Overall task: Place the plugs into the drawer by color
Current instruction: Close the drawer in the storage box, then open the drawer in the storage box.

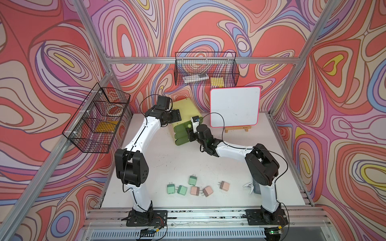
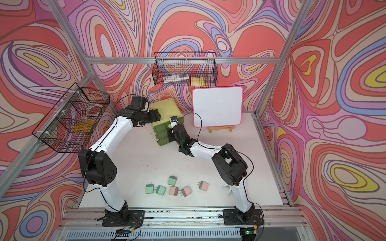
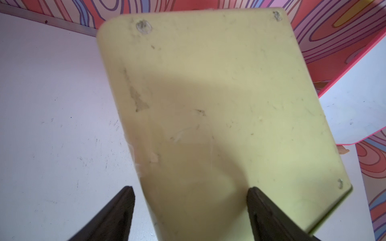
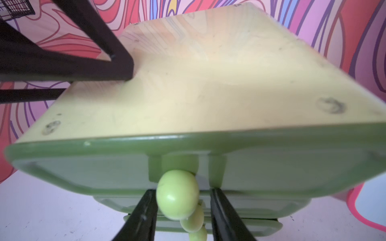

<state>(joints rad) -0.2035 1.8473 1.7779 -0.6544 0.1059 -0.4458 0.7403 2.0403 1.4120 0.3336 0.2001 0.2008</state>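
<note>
The left gripper (image 3: 190,191) stands open and empty, one finger apparently resting on the lime-yellow chest (image 1: 186,110), probably steadying it. The right gripper (image 4: 182,192) straddles the top drawer's knob (image 4: 177,195), jaws apart and not yet clamped. Nearer the arm bases, the table (image 1: 167,158) holds three mint-green plugs (image 1: 182,190), then three pinkish-beige plugs (image 1: 207,191). No teal plugs show. They are likely stowed already, leaving six.
</note>
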